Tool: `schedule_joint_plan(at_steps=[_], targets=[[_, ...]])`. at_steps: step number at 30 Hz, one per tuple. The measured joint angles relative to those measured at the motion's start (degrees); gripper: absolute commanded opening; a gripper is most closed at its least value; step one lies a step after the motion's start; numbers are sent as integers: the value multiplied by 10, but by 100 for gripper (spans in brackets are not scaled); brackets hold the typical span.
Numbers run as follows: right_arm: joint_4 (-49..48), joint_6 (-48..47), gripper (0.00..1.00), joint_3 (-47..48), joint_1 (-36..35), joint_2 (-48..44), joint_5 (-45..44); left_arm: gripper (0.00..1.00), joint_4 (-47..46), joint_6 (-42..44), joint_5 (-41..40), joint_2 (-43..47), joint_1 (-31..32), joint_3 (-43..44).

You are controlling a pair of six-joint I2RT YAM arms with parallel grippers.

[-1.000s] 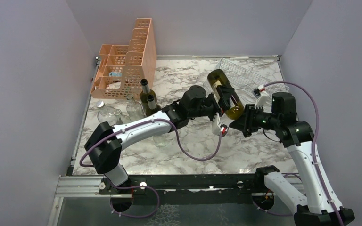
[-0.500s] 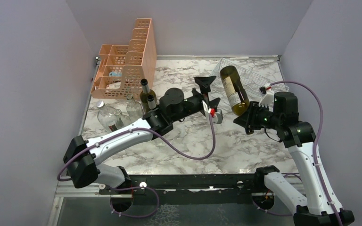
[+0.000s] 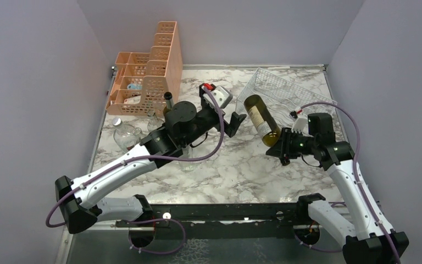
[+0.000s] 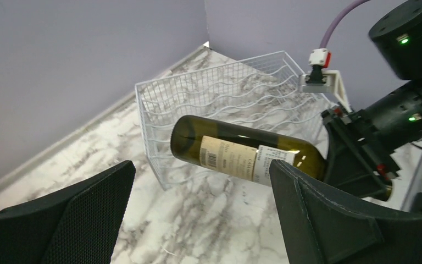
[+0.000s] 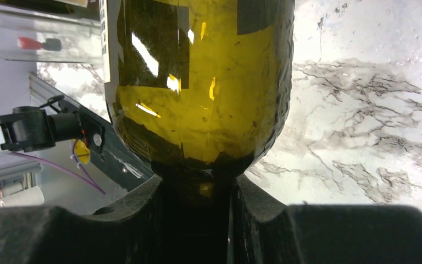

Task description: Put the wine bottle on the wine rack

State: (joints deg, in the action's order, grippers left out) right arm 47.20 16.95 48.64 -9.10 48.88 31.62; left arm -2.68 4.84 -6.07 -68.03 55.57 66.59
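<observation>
The right gripper [image 3: 282, 145] is clamped on the neck of the wine bottle [image 3: 261, 117], its fingers [image 5: 264, 220] pressed to either side of the dark glass just below the shoulder. The green bottle hangs clear of the marble table [image 3: 225, 165] over its right half, lying almost level with its base pointing toward the far left. It is not in a cradle. The base is just beside the near-left side of the wine rack [image 3: 286, 91], and whether the two touch cannot be told. The white wire rack sits in the table's far right corner. The left gripper [image 3: 225, 110] hovers high over the middle of the table with its fingers [image 4: 60, 220] spread wide and holding nothing, facing the bottle's label and well apart from it. A peach organizer [image 3: 148, 77] stands in the far left corner, with a dark bottle [image 3: 169, 102] and clear glass bottles [image 3: 123, 132] just in front of it.
</observation>
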Motion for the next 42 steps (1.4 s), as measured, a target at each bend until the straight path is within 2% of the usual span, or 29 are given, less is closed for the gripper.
schedule_joint_plan(at_steps=[6,12,15,21,28,35,42], targets=[[-13,-5,1,-25,-28,25,-8,99,56,-83,-1,44,0,0],[-40,24,1,-37,-132,72,-67,99,84,-98,-10,63,0,3],[-56,47,1,-42,-161,95,-96,99,94,-98,-15,63,0,4],[-71,86,1,-50,-163,97,-181,99,112,-94,-25,68,0,4],[-85,108,1,-67,-164,96,-233,99,118,-83,-33,76,0,4],[-116,130,1,-113,-165,65,-267,99,118,-76,-35,80,0,4],[-198,160,1,-157,-165,68,-280,99,118,-71,-35,85,0,4]])
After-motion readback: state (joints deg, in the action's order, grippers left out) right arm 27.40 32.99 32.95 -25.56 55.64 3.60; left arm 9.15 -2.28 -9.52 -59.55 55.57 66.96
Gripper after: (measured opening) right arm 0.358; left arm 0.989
